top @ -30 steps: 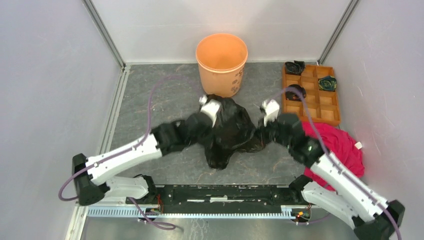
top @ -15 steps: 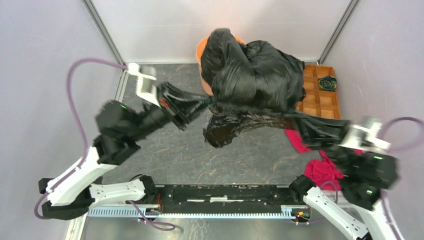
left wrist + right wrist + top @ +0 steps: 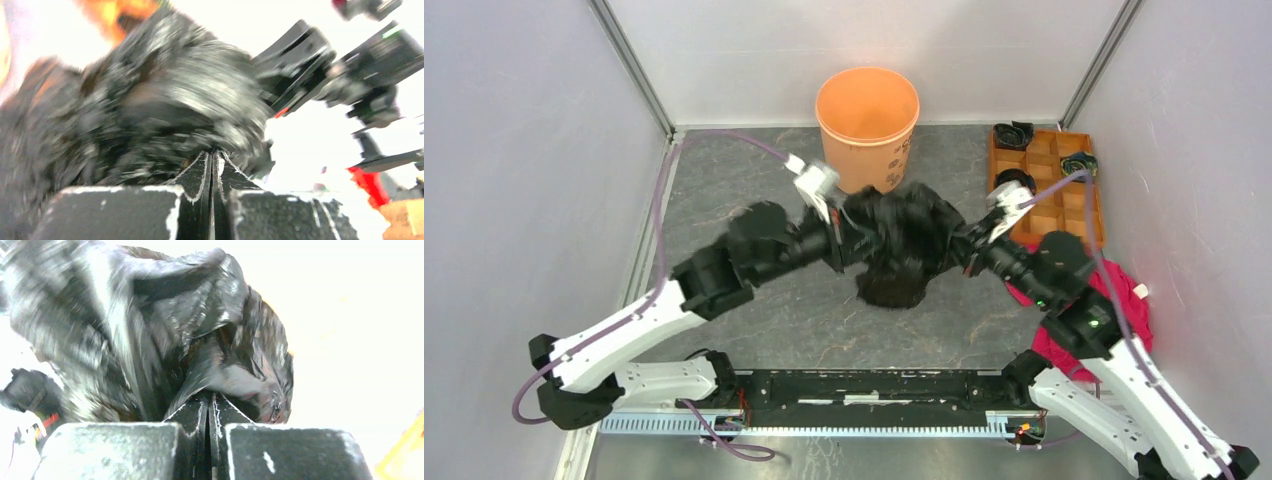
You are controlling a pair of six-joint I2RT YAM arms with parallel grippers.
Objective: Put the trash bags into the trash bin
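The black trash bag (image 3: 904, 245) hangs bunched and motion-blurred between both grippers, just in front of the orange trash bin (image 3: 867, 125), which stands upright at the back centre. My left gripper (image 3: 849, 236) is shut on the bag's left side. In the left wrist view its jaws (image 3: 212, 152) are pressed together on the crinkled film (image 3: 150, 100). From the other side my right gripper (image 3: 965, 250) is also shut on the bag. The right wrist view shows those jaws (image 3: 210, 400) pinching a fold of the black film (image 3: 150, 325).
An orange-brown compartment tray (image 3: 1064, 215) lies at the back right with small coiled black rolls (image 3: 1079, 165) in it. A pink-red cloth (image 3: 1124, 305) lies heaped under the right arm. Grey walls and metal rails close in the table on three sides.
Half a second ago the arms were spread wide and raised, with the bag billowing over the bin. Now both grippers have come down and together, and the bag is bunched between them.
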